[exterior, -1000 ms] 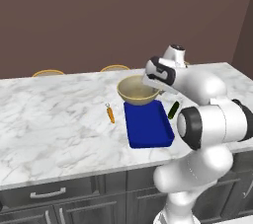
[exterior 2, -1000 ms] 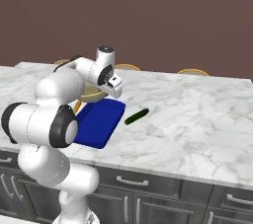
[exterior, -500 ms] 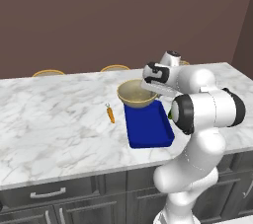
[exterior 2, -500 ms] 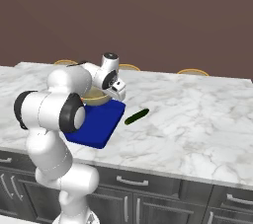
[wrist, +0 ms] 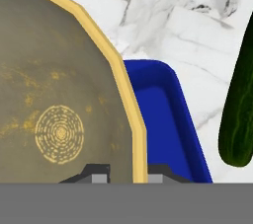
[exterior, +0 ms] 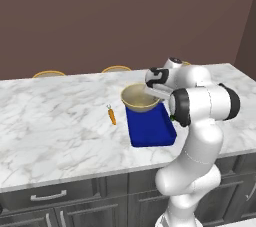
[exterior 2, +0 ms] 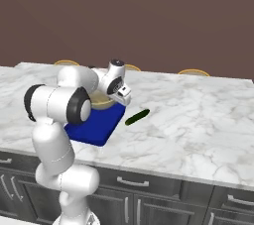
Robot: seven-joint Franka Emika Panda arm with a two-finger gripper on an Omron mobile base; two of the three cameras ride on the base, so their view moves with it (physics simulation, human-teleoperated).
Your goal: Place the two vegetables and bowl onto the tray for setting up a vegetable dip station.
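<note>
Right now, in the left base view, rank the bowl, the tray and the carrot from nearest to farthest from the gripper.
1. bowl: its rim pinched in the gripper.
2. tray: just below the bowl.
3. carrot: on the marble counter, left of the tray.

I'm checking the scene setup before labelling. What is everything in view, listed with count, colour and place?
bowl: one, tan rim with olive-brown inside, held at its rim over the far end of the tray
tray: one, deep blue, on the counter in front of the robot
carrot: one, orange with green top, on the counter left of the tray
cucumber: one, dark green, on the counter right of the tray
flat discs: three, tan, along the counter's far edge
counter: one, white marble, over dark grey drawers
wall: one, brown, behind the counter
arm: one, white with dark joints, reaching over the tray
tool: one, dark fingertips shut on the bowl's rim
</note>
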